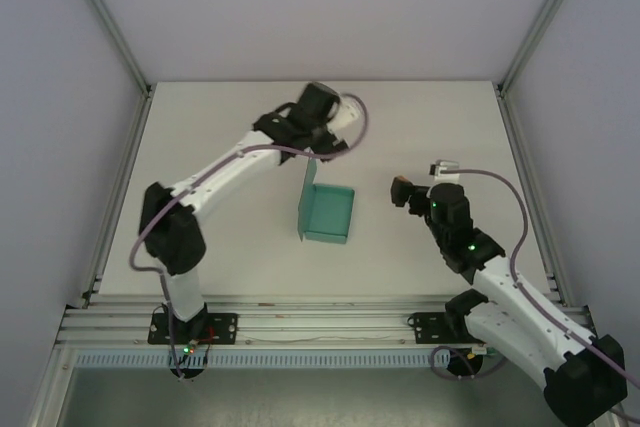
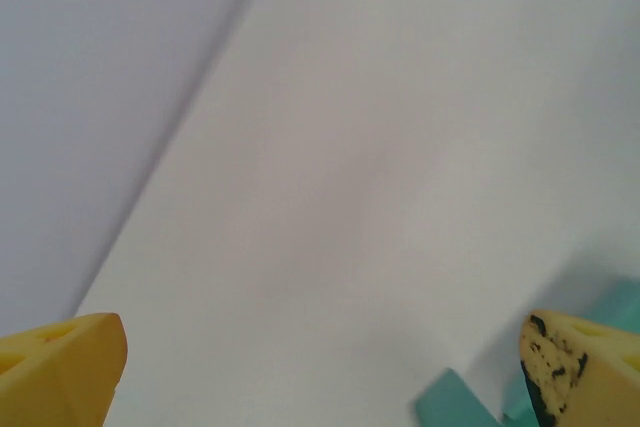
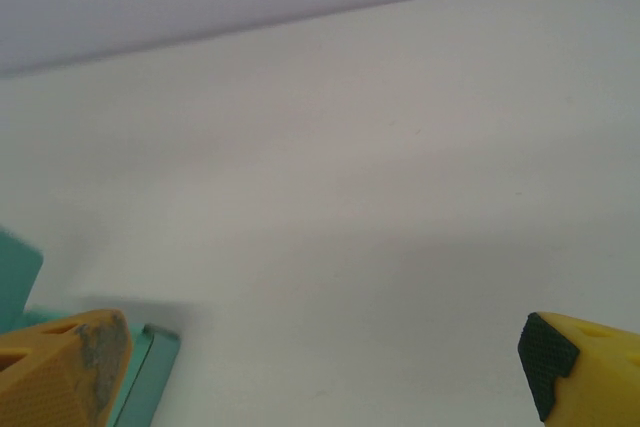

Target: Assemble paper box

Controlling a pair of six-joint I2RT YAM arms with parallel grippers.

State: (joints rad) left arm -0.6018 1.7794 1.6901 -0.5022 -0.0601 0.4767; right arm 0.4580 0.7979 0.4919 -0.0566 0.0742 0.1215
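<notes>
seemingly most of the way there, with the paper box [image 1: 330, 215] folded into shape on the table [image 1: 430, 117] between the arms, lid flap upright and not yet shut, left gripper [image 2: 320, 362] and right gripper [image 3: 325, 352] both spread wide, empty.

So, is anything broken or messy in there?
Nothing looks broken or spilled. The green box just has one flap sticking up on its left side, so it is not closed yet.
</notes>
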